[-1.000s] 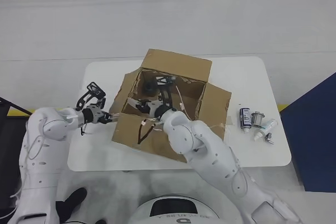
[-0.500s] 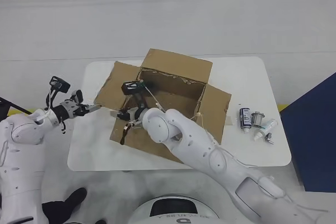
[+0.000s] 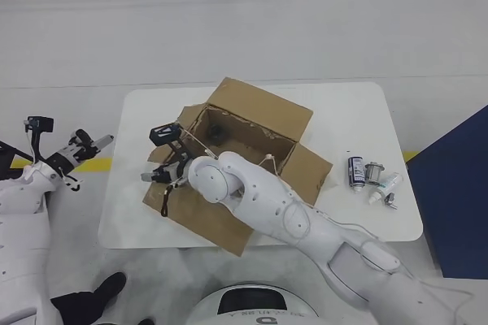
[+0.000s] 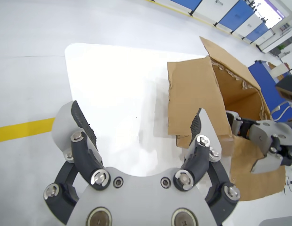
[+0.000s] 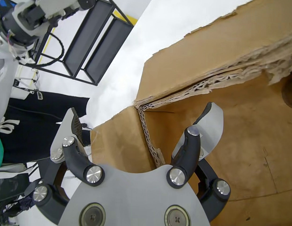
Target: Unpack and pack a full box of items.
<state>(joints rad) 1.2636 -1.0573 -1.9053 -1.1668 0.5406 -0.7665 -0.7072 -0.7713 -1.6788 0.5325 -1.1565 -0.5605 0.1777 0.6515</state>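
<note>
**Box on counter.** You see the box (image 3: 264, 106) mid-counter (image 3: 358, 223) with its flaps open. Your right end effector (image 3: 156, 174) is spread wide, with the box's left corner edge between its fingers, and it holds nothing. Your left end effector (image 3: 96, 145) is also wide and empty, and hangs beyond the counter's left edge. Small bottles (image 3: 372, 180) lie on the counter at right.

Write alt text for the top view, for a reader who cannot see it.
An open cardboard box sits on a white table, with the right pincer open at its left corner. The left pincer hangs open beyond the table's left edge, and small bottles and tubes lie on the table right of the box.
</note>
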